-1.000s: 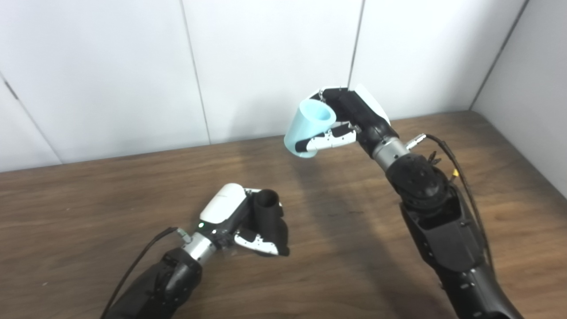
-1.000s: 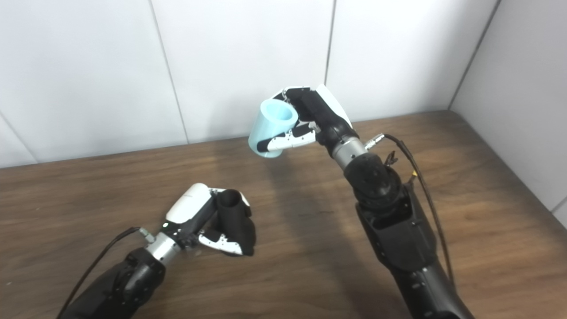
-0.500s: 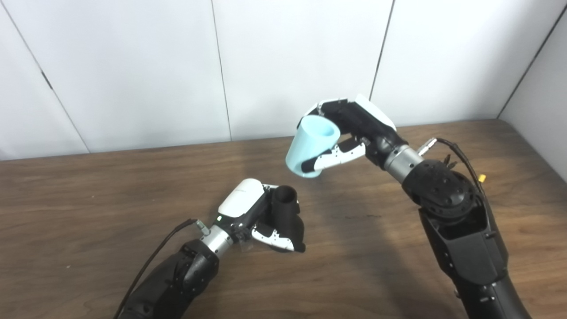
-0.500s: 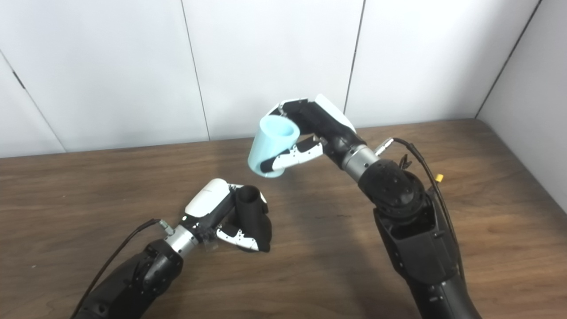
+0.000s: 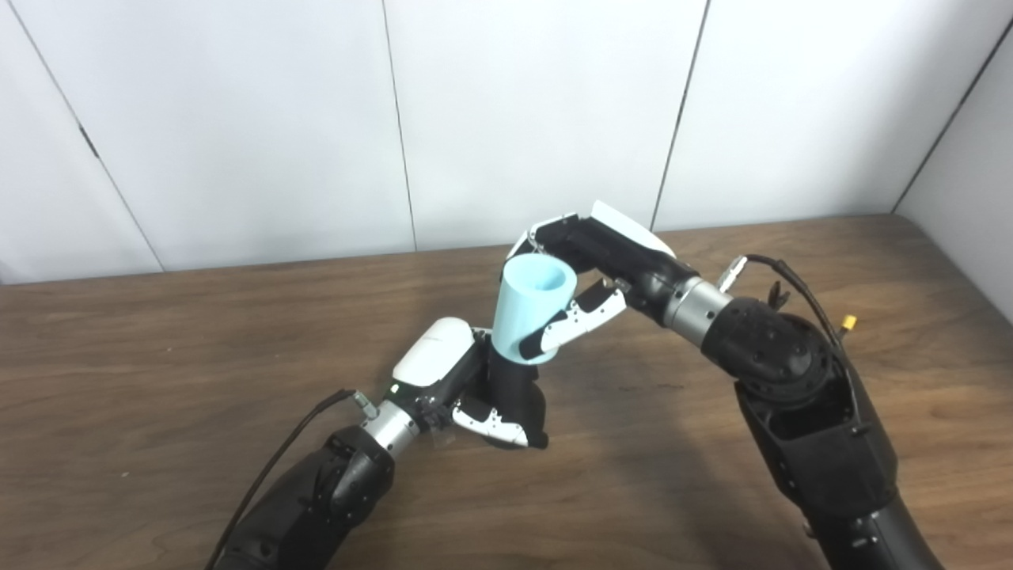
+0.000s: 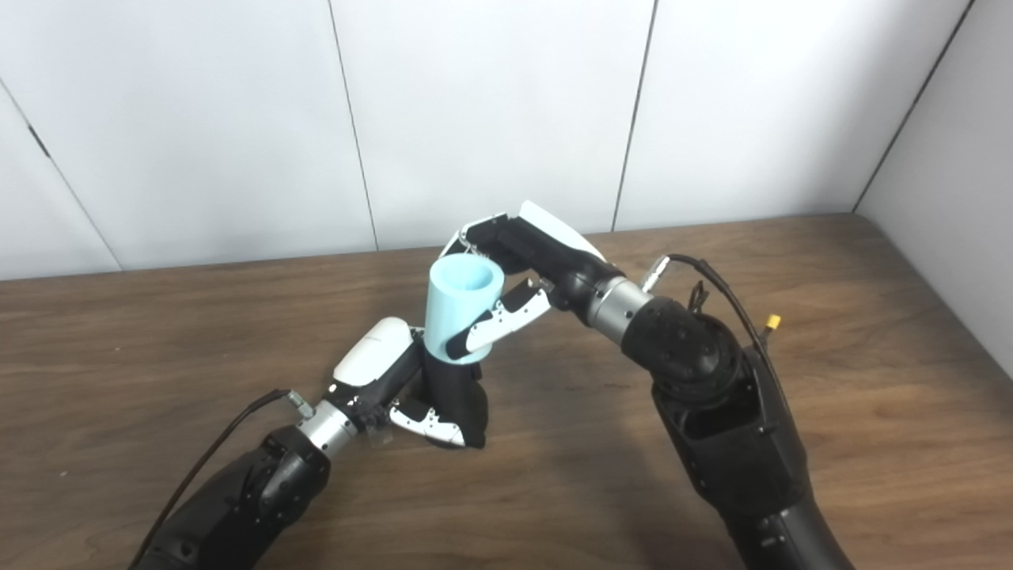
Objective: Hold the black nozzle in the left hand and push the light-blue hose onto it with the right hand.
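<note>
Now the black nozzle (image 5: 514, 392) is gripped upright in the closed left hand (image 5: 467, 388), near the tabletop's (image 5: 158, 356) middle. Directly above, the light-blue hose (image 5: 529, 309) is clasped by the right hand (image 5: 601, 265); its lower rim seemingly overlaps the nozzle's top.

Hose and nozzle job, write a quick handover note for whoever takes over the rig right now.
Left hand: shut on the black nozzle, held upright low over the table.
Right hand: shut on the light-blue hose, open end up.
Done: both parts are gripped; the hose's lower end sits over the nozzle's top, which is hidden.
Left: how far it is seated cannot be seen. Probably push the hose further down while the left hand steadies the nozzle, then check the fit.
</note>
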